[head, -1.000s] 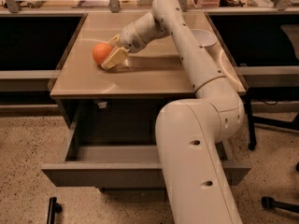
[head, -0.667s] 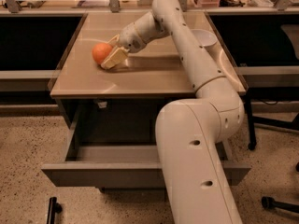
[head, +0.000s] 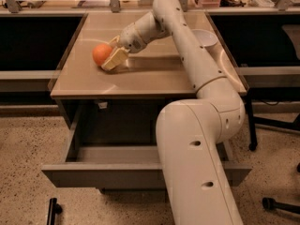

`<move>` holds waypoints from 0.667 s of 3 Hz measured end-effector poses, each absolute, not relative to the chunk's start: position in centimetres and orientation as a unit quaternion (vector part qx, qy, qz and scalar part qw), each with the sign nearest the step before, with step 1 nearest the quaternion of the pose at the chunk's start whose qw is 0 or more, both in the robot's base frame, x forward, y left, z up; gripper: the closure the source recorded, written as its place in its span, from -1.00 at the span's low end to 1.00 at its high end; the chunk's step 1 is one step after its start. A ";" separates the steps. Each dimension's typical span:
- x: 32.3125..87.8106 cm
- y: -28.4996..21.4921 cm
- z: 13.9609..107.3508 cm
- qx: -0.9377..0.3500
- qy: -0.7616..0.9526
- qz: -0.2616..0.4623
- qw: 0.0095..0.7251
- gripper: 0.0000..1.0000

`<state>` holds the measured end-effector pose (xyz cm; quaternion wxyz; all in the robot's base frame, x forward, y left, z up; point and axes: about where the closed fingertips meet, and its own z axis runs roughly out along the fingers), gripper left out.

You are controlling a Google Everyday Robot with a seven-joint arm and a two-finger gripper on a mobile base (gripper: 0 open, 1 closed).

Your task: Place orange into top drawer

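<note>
The orange (head: 99, 53) sits on the tan tabletop (head: 140, 78) toward its left side. My gripper (head: 110, 53) is down at the table surface, right against the orange's right side, with the arm reaching in from the right. The top drawer (head: 103, 175) is pulled out below the tabletop, its grey front panel toward the camera and its inside showing nothing in the visible part. My arm's big lower link covers the drawer's right half.
A white bowl (head: 206, 37) stands at the tabletop's right rear, partly behind the arm. Cluttered benches run along the back. A chair base (head: 276, 203) and a dark object (head: 52, 210) lie on the speckled floor.
</note>
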<state>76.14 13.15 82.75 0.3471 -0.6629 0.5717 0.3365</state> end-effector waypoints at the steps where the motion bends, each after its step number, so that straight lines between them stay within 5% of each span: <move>1: 76.0 13.1 82.9 -0.664 0.575 0.331 0.345 1.00; 2: 75.4 10.9 85.5 -0.654 0.593 0.300 0.362 1.00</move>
